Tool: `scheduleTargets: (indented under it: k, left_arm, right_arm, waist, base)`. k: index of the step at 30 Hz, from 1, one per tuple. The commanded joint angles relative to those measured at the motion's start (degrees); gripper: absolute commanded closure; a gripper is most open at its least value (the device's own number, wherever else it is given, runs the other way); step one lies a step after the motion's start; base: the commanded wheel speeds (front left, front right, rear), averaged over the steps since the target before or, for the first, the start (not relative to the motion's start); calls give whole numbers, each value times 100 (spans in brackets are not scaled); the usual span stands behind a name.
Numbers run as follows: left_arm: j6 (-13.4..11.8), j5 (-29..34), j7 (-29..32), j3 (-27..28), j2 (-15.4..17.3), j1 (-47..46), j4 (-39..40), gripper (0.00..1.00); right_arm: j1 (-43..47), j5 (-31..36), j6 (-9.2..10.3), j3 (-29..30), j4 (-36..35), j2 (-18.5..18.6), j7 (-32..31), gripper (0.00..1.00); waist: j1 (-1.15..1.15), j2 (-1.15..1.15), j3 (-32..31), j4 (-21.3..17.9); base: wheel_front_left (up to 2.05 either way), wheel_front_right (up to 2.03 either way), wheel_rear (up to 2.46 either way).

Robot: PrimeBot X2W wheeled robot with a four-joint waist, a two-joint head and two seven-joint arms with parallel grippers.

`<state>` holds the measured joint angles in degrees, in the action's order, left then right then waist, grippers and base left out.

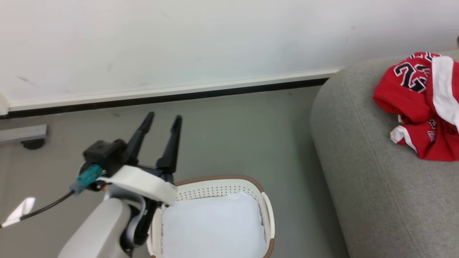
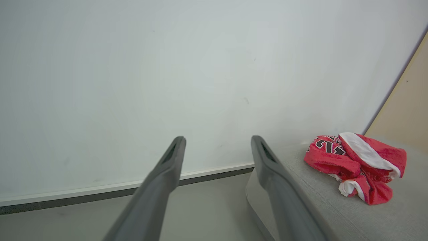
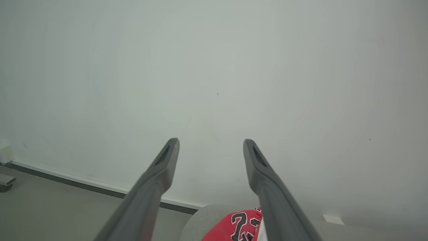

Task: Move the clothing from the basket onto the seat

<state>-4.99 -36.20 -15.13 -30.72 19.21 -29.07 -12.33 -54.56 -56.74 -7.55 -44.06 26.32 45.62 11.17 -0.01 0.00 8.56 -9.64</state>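
Observation:
The red clothing (image 1: 423,104), with white trim and a black number, lies crumpled on the grey seat (image 1: 369,179) at the right. It appears again as clothing (image 2: 357,164) on the seat (image 2: 334,207), and as clothing (image 3: 237,227) low in the right wrist view. The cream basket (image 1: 267,215) stands on the floor at the bottom centre, holding just its pale liner (image 1: 215,225). My left gripper (image 1: 165,120) is open and empty, above the basket's left rim, fingers pointing at the wall. My left gripper (image 2: 217,142) and right gripper (image 3: 210,144) both stand open, nothing between them.
A white wall with a dark skirting strip (image 1: 179,95) runs along the back. Grey floor lies between basket and seat. A metal bar on a black foot (image 1: 25,138) sits at the far left. A beige panel (image 2: 404,110) stands behind the seat.

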Motion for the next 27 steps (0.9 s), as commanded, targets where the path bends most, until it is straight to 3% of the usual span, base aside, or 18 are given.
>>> scheduleTargets:
  k: [1, 7, 11, 16, 21, 27]
  left_arm:
    - [-39, 93, 0, 174, 59, 186, 48, 0]
    - [6, 167, 0, 674, -46, 777, 160, 0]
    - [-72, 434, -1, 1149, -162, 1210, 358, 0]
    - [87, 807, -1, 1704, -435, 1817, 620, 0]
    - [385, 1220, -1, 2156, -816, 2331, 706, 0]
    - [777, 1714, -1, 2631, -1231, 2748, 598, 0]
  right_arm:
    - [308, 97, 13, 104, -135, -55, 104, 0]
    - [1360, 442, 13, 768, -578, -266, 331, 0]
    - [2253, 796, 13, 1401, -915, -676, 394, 0]
    - [3357, 1474, 13, 2282, -1390, -1524, 400, 0]
    - [4313, 2673, 13, 3096, -1988, -2489, 402, 0]
    - [5097, 3234, 13, 3480, -2199, -3251, 403, 0]
  waist:
    - [1, 0, -116, 144]
    - [1, 0, -285, 335]
    - [1, 0, -357, 407]
    - [1, 0, -380, 455]
    - [1, 0, -474, 490]
    - [1, 0, -694, 456]
  base:
    - [0, 0, 0]
    - [0, 0, 0]
    - [0, 0, 0]
    - [0, 0, 0]
    - [0, 0, 0]
    - [0, 0, 0]
